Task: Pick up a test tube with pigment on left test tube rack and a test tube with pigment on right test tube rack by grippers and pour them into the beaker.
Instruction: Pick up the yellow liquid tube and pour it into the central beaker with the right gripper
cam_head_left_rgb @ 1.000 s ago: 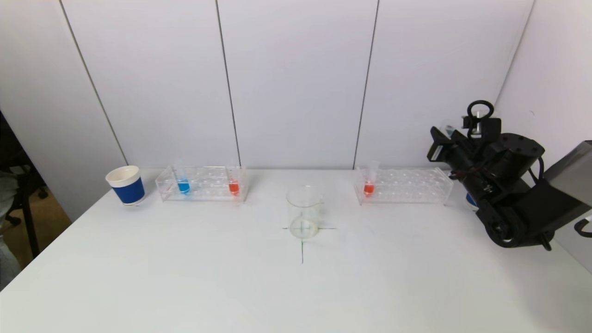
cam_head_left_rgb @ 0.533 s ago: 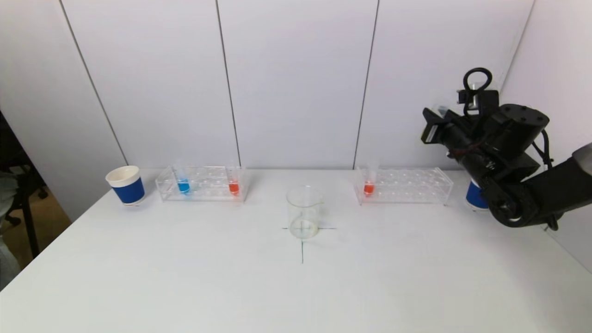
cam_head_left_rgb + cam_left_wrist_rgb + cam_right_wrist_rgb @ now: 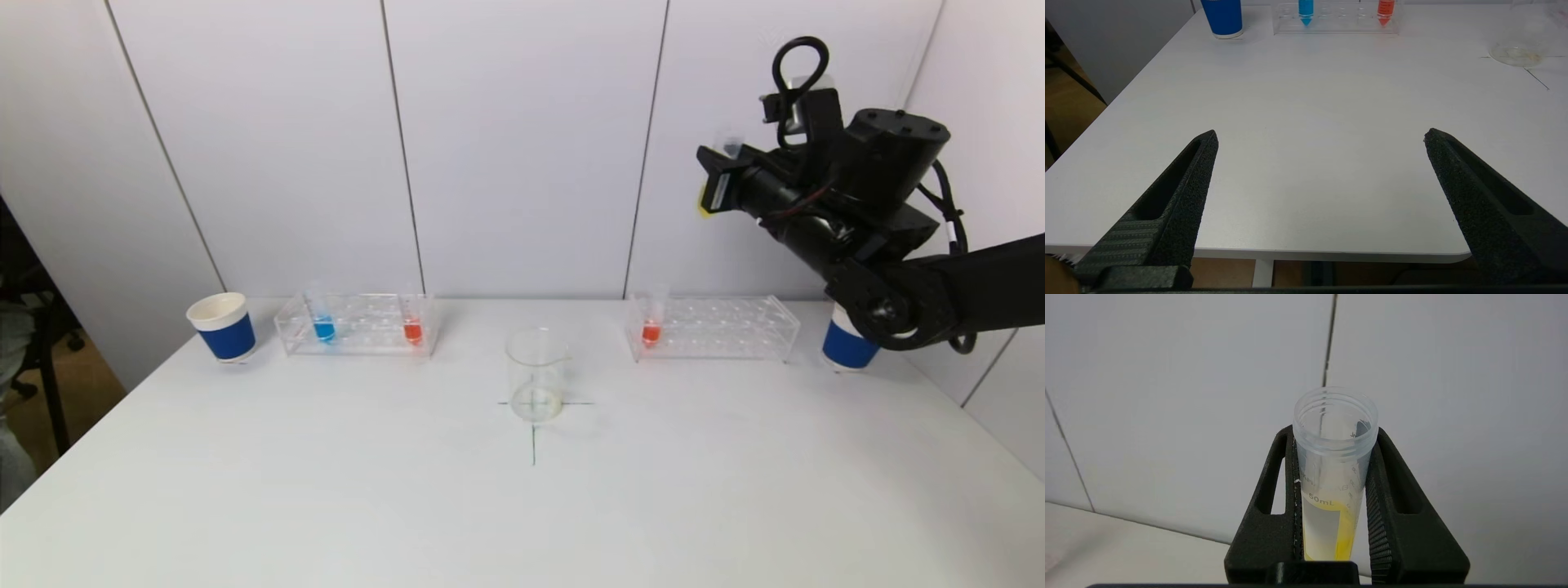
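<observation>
My right gripper [image 3: 718, 175] is raised high above the right test tube rack [image 3: 712, 327] and is shut on a clear test tube with yellow pigment [image 3: 1331, 490]. The tube's open mouth points up past the fingertips. One tube with red pigment [image 3: 651, 329] stands at the rack's left end. The left rack [image 3: 357, 324] holds a blue tube [image 3: 323, 326] and a red tube [image 3: 412, 327]. The glass beaker [image 3: 535, 375] stands on the table's centre cross. My left gripper [image 3: 1321, 139] is open and empty near the table's front edge, out of the head view.
A blue paper cup [image 3: 222, 327] stands left of the left rack. Another blue cup [image 3: 847, 345] stands right of the right rack, partly behind my right arm. White wall panels rise behind the table [image 3: 522, 506].
My right gripper has risen from beside the right rack to well above it, and moved a little left, with the yellow tube in it. The left arm has not moved.
</observation>
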Tool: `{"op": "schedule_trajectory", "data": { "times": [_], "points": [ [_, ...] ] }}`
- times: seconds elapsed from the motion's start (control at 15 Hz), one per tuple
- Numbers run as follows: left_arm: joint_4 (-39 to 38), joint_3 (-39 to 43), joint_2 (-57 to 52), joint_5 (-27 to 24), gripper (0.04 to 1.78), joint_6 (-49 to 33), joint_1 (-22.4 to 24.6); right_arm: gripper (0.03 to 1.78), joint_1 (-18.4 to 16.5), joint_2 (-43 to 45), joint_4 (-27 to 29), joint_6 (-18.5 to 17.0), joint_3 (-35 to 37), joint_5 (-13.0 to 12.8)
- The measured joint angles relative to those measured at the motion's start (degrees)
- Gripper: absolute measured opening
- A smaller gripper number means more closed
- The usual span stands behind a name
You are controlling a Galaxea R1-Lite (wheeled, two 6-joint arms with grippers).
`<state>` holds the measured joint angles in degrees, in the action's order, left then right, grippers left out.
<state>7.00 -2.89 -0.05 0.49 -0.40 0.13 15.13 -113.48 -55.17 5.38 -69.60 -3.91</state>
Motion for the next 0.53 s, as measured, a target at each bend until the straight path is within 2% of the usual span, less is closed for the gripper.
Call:
{"op": "schedule_trajectory", "data": {
  "times": [0.2,0.4,0.53],
  "points": [
    [0.00,0.00,0.00,0.00,1.76,-0.01,0.00,0.49,3.15,-0.11,3.46,2.52,-2.86,0.83],
    [0.00,0.00,0.00,0.00,1.76,-0.01,0.00,0.49,5.18,-0.85,4.05,7.90,-3.17,4.60],
    [0.00,0.00,0.00,0.02,1.76,-0.01,0.00,0.49,6.08,-2.06,4.05,11.59,-3.25,6.12]
  ]
}}
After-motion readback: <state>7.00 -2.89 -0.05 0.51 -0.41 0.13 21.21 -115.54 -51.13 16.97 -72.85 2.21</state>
